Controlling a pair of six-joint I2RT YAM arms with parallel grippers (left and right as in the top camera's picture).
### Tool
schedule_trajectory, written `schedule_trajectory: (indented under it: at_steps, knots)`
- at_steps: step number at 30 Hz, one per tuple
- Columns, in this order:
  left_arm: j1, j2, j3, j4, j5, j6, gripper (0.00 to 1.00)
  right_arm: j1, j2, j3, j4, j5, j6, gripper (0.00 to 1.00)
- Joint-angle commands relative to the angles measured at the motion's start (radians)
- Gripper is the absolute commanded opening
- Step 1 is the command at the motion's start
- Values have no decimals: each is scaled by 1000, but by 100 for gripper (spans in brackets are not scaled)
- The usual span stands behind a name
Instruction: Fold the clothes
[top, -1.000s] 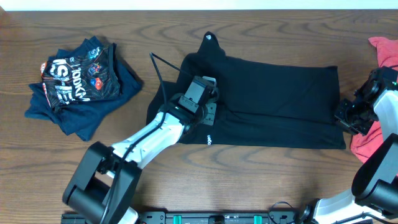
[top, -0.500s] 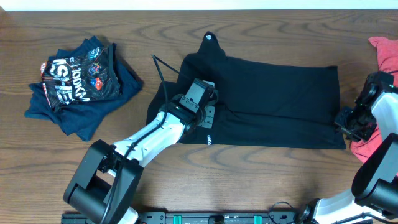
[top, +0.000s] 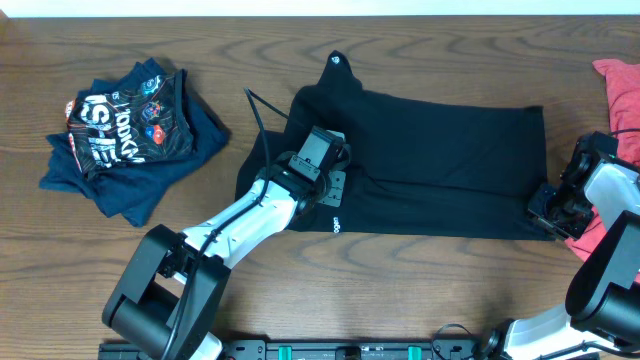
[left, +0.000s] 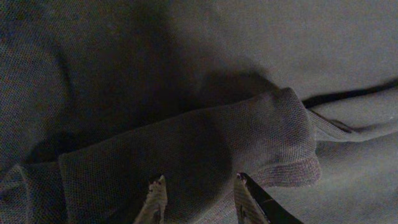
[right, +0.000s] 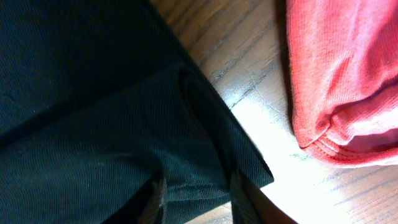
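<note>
Here, black T-shirt (top: 440, 160) spread mid-table, reaching toward the right edge | left gripper (left: 199, 199) fingers apart over a sleeve fold | right gripper (right: 198, 198) fingers apart astride the hem corner | risk: a shallow pinch slips, or the coral-red garment (right: 348, 81) nearby snags.

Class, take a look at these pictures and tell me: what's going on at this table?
Two robot arms are working on a black T-shirt spread on the wooden table. The left tool is open over a fold near the shirt's left end; the right tool is open at the shirt's near right corner, beside a coral-red garment. A pile of navy and printed clothes lies apart at the left.
</note>
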Motion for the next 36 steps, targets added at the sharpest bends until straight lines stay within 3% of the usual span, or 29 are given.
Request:
schedule_trajectory:
  at_steps: [1,6,14,20,29,32,36]
  knots:
    - [5,-1,8,-3,-14,1,38,9,-17,-6,2,12,17,28]
    - [5,-1,8,-3,-14,1,38,9,-17,-6,3,12,17,1]
    - [5,-1,8,-3,-14,1,38,9,-21,-2,42,-68,16,1]
    - [5,-1,8,-3,-14,1,38,9,-24,107,68,-184,17,1]
    - [5,-1,8,-3,-15,1,38,10,-24,160,230,-194,24,4]
    - [5,-1,8,-5,-15,2,38,9,-24,160,216,-194,23,11]
    - [13,-5,9,-5,-20,10,39,9,-24,160,159,-195,23,12]
